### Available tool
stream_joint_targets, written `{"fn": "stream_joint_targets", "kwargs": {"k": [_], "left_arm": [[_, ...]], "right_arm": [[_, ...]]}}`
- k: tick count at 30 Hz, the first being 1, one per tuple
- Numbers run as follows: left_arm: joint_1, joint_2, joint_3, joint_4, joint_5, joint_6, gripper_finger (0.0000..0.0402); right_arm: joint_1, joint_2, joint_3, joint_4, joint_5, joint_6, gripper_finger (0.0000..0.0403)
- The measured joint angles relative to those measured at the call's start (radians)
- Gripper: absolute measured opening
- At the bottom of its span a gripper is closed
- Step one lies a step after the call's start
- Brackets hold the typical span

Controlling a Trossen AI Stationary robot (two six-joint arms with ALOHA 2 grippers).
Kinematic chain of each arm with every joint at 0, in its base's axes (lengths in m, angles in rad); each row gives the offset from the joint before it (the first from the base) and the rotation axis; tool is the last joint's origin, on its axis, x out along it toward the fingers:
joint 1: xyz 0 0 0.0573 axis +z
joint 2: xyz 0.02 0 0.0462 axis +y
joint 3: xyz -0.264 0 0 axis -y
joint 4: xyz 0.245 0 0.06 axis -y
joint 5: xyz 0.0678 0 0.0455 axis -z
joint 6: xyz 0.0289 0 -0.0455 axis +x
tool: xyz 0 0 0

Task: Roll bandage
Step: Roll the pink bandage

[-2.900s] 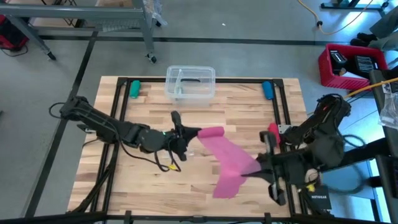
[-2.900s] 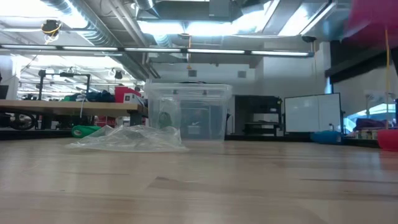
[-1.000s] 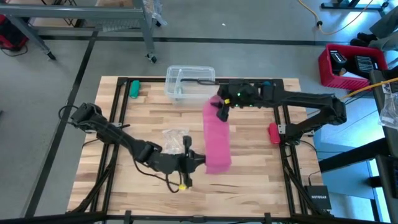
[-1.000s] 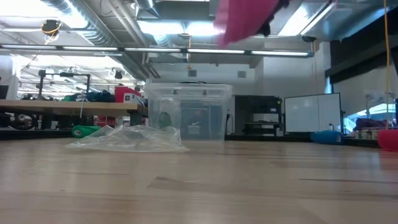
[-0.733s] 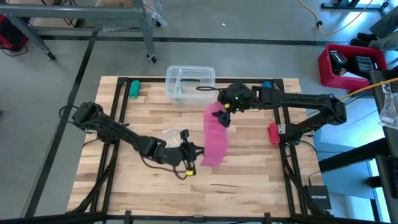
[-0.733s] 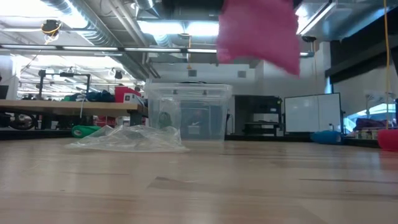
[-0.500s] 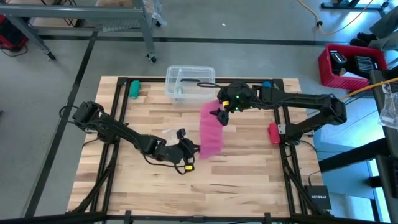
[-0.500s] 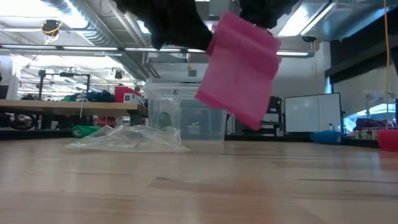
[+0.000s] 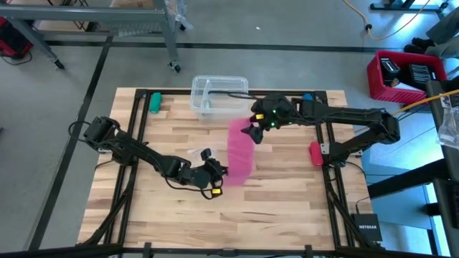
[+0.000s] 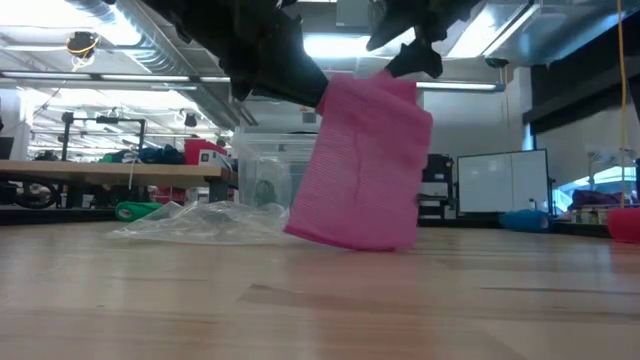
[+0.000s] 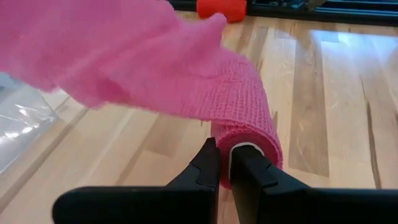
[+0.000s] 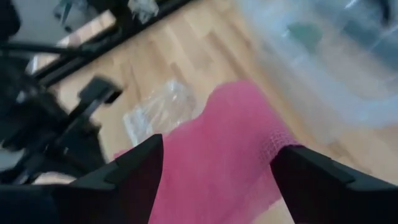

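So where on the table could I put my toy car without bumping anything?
The bare wood in front of the bandage, near the table's front edge, is free. So is the strip between the bandage and the red object. The middle is crowded: left claw, plastic wrapper, right claw, clear box.

Bright overhead light; right wrist view blurred.

Grey concrete floor (image 9: 301,29), exposed ceiling ducts (image 10: 150,40), strip lights (image 10: 300,45)
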Motion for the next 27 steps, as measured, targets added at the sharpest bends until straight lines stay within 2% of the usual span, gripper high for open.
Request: {"fn": "stream_joint_targets", "kwargs": {"k": [5, 7, 9, 15, 18, 22, 25, 27], "left_arm": [[0.000, 0.000, 0.000, 0.008, 0.026, 0.037, 0.0015], [-0.002, 0.000, 0.000, 0.017, 0.049, 0.051, 0.0015], [-0.009, 0.000, 0.000, 0.029, 0.058, 0.059, 0.0015], [-0.020, -0.001, 0.001, 0.029, 0.066, 0.069, 0.0015], [-0.020, -0.001, 0.001, 0.022, 0.065, 0.048, 0.0015], [-0.019, -0.001, 0.001, 0.022, 0.060, 0.021, 0.0015], [-0.019, -0.001, 0.001, 0.025, 0.059, 0.021, 0.0015], [-0.019, -0.001, 0.001, 0.032, 0.058, 0.022, 0.0015]], "right_arm": [[0.002, 0.000, 0.000, 0.130, 0.181, -0.090, 0.0287], [0.002, 0.007, 0.000, 0.157, 0.213, -0.156, 0.0287], [0.002, 0.023, 0.000, 0.155, 0.205, -0.206, 0.0287], [0.002, 0.052, 0.000, 0.025, 0.031, -0.227, 0.0287], [0.002, 0.050, 0.058, -0.167, 0.023, -0.110, 0.0287], [0.002, 0.021, 0.195, -0.331, 0.023, -0.105, 0.0287], [0.002, 0.009, 0.255, -0.351, 0.028, -0.106, 0.0287], [0.002, 0.009, 0.271, -0.298, 0.035, -0.106, 0.0287]]}}
